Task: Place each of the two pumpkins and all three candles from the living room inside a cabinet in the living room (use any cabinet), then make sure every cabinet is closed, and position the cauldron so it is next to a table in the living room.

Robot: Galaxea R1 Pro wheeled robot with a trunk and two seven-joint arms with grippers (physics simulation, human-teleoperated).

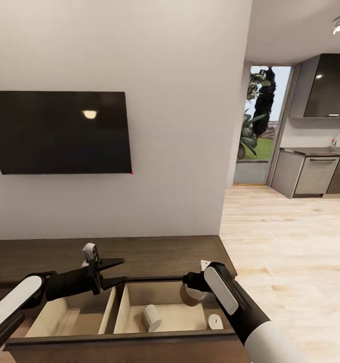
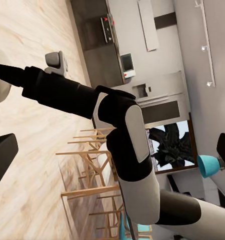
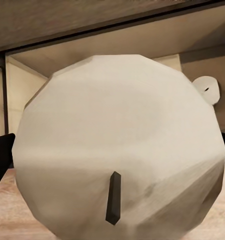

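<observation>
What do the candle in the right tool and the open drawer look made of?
The candle looks like matte wax: pale beige, faceted and unglossy, with a dark wick at its end. The drawer looks like light unfinished wood or board inside, plain and flat-toned, while the cabinet top shows dark brown wood grain with a dull finish.

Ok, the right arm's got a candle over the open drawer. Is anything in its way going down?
Nothing visible blocks it. The right gripper holds the candle over the drawer's right compartment. Two candles already lie there, one toward the middle and one in the right front corner, with bare floor between.
</observation>
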